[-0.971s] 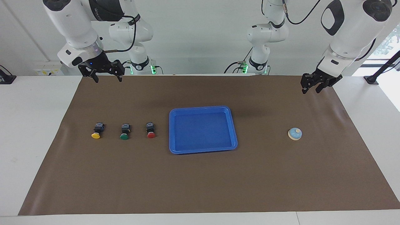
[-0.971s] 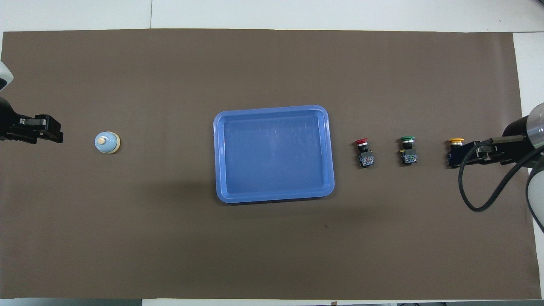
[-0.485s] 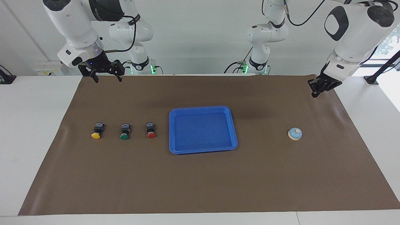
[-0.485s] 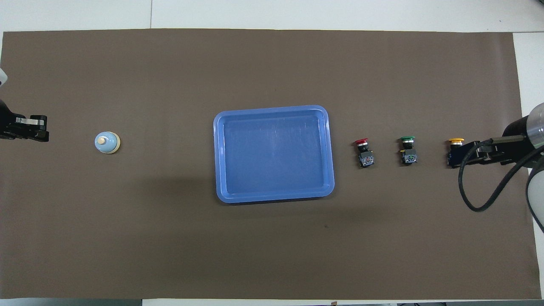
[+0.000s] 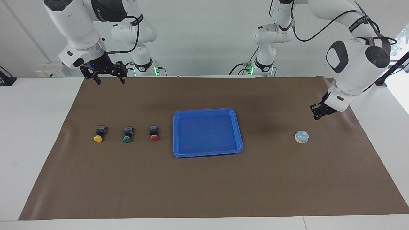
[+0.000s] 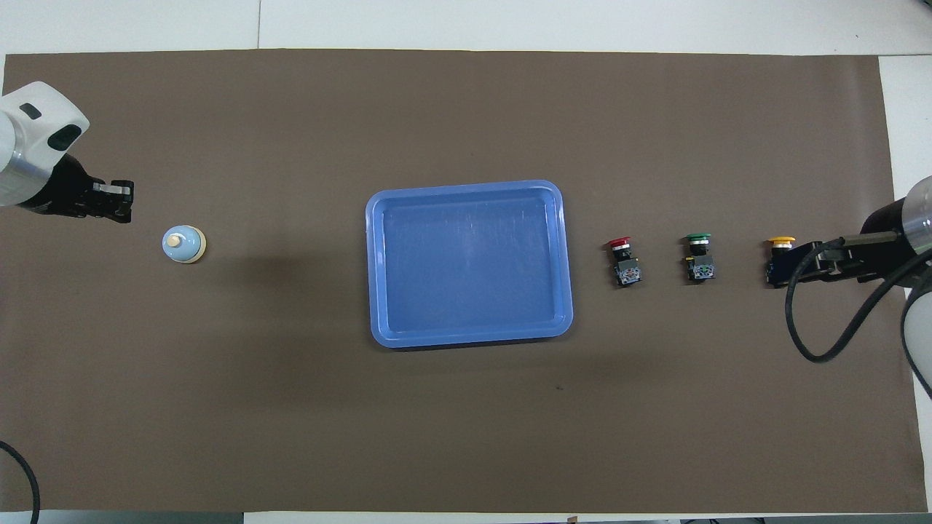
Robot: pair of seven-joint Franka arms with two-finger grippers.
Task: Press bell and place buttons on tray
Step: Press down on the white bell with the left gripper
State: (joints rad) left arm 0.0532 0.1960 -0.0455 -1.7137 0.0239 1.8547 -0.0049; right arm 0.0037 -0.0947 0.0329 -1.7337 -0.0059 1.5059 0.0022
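Observation:
The light-blue bell (image 5: 301, 137) stands on the brown mat toward the left arm's end, also in the overhead view (image 6: 183, 244). My left gripper (image 5: 316, 114) hangs in the air over the mat just beside the bell, apart from it, and looks shut and empty; it also shows in the overhead view (image 6: 122, 204). The yellow button (image 5: 98, 133), green button (image 5: 127, 134) and red button (image 5: 154, 133) lie in a row beside the blue tray (image 5: 207, 111), which holds nothing. My right gripper (image 5: 109, 80) is open and raised, waiting.
The brown mat (image 5: 204, 185) covers most of the white table. In the overhead view the right gripper (image 6: 790, 266) covers the yellow button's body, and only its cap (image 6: 781, 241) shows. A black cable (image 6: 823, 349) loops from the right arm.
My left gripper has come down and forward from the mat's robot-side edge to just beside the bell. The right arm has not moved.

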